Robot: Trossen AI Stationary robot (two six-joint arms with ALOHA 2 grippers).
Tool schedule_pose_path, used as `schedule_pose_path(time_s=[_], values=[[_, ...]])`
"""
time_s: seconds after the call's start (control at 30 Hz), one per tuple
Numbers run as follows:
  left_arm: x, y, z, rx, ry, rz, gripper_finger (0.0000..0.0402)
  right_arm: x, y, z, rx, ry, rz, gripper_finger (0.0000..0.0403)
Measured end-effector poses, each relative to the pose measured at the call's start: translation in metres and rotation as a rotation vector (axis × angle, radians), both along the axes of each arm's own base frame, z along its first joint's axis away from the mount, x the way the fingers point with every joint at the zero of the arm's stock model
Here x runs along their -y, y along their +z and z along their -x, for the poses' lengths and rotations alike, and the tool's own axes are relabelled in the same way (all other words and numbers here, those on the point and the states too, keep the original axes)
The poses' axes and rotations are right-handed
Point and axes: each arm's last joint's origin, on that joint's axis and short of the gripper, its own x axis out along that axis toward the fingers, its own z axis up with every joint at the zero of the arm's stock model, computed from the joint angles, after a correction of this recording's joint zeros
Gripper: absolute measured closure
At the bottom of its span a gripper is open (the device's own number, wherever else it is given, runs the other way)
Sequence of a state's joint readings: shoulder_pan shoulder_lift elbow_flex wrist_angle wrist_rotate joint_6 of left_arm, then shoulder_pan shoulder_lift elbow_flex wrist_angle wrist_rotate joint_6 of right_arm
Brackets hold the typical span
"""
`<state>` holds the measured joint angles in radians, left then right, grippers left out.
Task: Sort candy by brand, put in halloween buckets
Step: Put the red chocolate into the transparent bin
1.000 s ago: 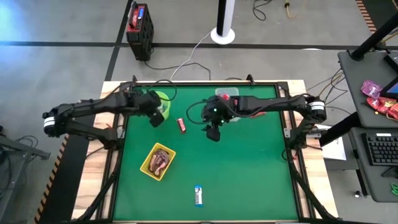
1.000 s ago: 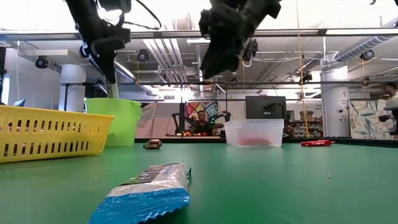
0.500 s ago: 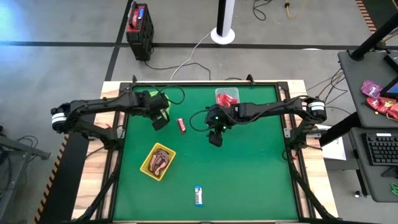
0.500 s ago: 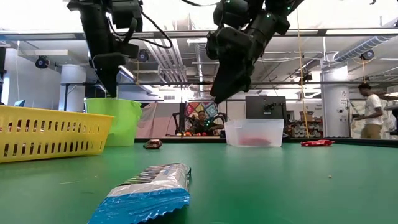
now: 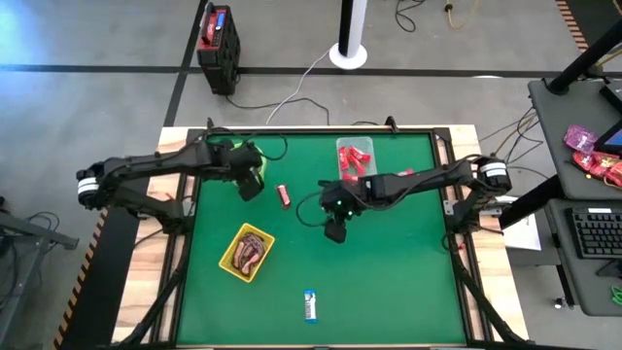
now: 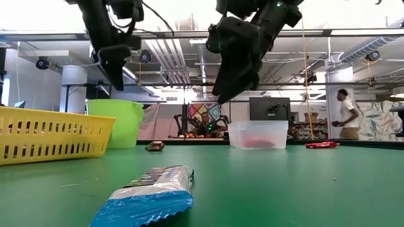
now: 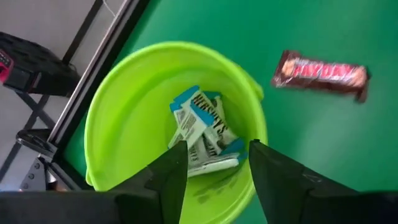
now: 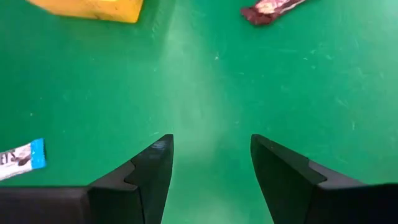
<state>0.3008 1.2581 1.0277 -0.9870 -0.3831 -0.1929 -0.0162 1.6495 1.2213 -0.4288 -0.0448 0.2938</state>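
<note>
left gripper (image 7: 212, 165) open, empty, over lime-green bucket (image 7: 118, 112) rim; right gripper (image 8: 208, 165) open, empty, above bare mid-table.

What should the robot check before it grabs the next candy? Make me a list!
1. Left gripper let go: ok, fingers apart and empty over the lime-green bucket.
2. Last candy landed: ok, blue-and-white bars lie inside that bucket.
3. Right gripper ready: ok, open and empty above bare green table.
4. Candy left to sort: not ok, a brown bar and a blue-and-white bar lie loose on the table.
5. Right bins: ok, red candy in the clear tub, dark candy in the yellow basket.
6. Room to move: ok, the arms are apart in the high view.
</note>
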Motion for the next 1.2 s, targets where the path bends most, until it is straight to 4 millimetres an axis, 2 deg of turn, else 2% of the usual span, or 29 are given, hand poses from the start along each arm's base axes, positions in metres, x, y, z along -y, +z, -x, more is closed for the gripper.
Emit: schedule_pose_path(time_s=[0.13, 0.27, 0.4, 0.57, 0.7, 0.87, 1.07, 1.2], values=[[0.011, 0.012, -0.001, 0.106, -0.028, -0.021, 0.0245, -0.013, -0.002, 0.000, -0.012, -0.027, 0.017, 0.0197], [0.032, 0.018, -0.007, 0.240, -0.123, -0.043, 0.0245, -0.021, -0.006, 0.005, -0.074, -0.076, -0.018, 0.0197], [0.057, 0.028, -0.011, 0.360, -0.230, -0.068, 0.0245, -0.021, -0.010, 0.025, -0.271, -0.134, -0.025, 0.0197], [0.085, 0.035, -0.011, 0.414, -0.304, -0.158, 0.0245, -0.008, -0.009, 0.055, -0.532, -0.208, 0.082, 0.0197], [0.095, 0.036, -0.010, 0.405, -0.318, -0.228, 0.0245, 0.016, -0.001, 0.074, -0.661, -0.311, 0.199, 0.0197], [0.096, 0.036, -0.010, 0.402, -0.311, -0.248, 0.0245, 0.062, 0.003, 0.090, -0.712, -0.508, 0.213, 0.0197], [0.096, 0.036, -0.010, 0.400, -0.313, -0.250, 0.0245, 0.112, -0.008, 0.116, -0.769, -0.656, 0.153, 0.0197], [0.096, 0.036, -0.010, 0.399, -0.314, -0.250, 0.0245, 0.125, -0.020, 0.139, -0.811, -0.606, 0.107, 0.0197]])
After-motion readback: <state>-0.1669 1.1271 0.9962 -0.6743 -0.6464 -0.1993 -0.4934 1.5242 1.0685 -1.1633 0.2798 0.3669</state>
